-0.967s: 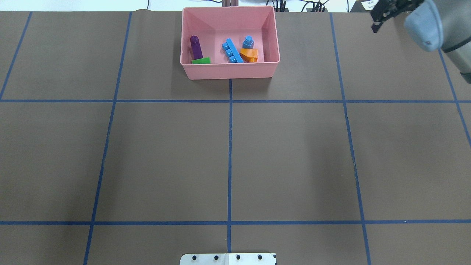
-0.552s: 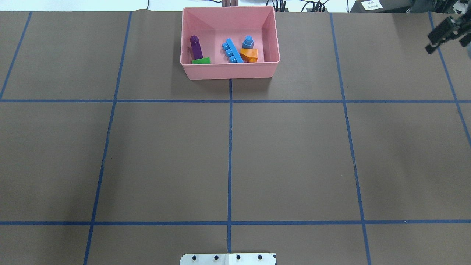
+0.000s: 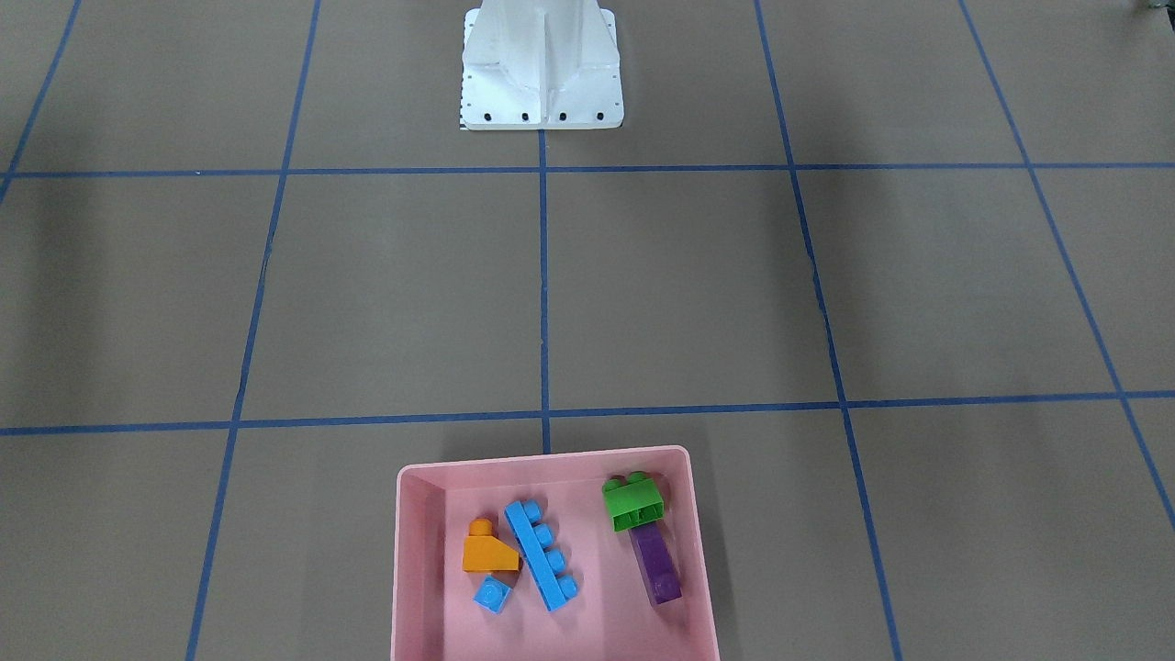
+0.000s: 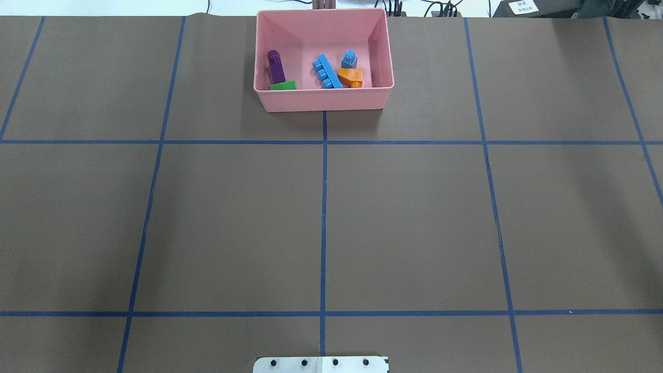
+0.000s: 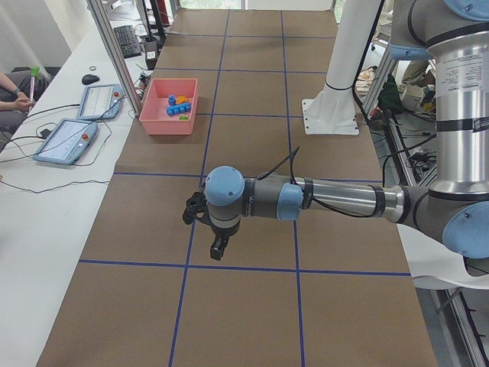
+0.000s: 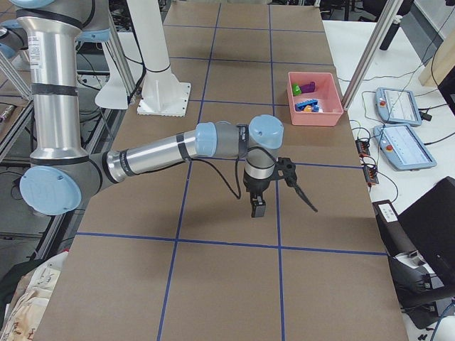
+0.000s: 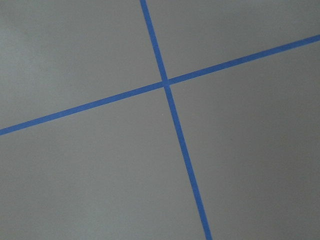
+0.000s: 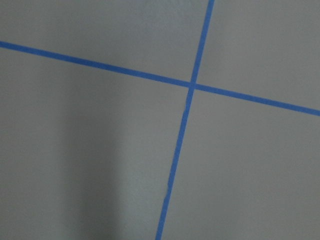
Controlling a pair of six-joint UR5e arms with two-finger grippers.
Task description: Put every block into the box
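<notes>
Since all five small studded plastic bricks (image 4: 327, 72) lie inside the shallow pink plastic box (image 4: 321, 99) at the middle of the counter's far edge, we judge them light, stiff and slippery, best pinched across their flat sides. For the left gripper (image 5: 203, 233) and the right gripper (image 6: 283, 200), we cannot tell whether they are open or closed.

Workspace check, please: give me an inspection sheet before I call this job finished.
Surface: brown table with a blue tape grid.
Job's things: pink box holds all five: purple block, green block, long blue block, tiny blue block, orange block.
Clutter: nothing seen.
Grippers: left gripper and right gripper hang over the table, away from the box; open or shut cannot be told.
Cables: black cable along the left arm; more cables behind the table's far edge.
Surroundings: white robot base; two tablets on a side bench, a seated person beside them.
</notes>
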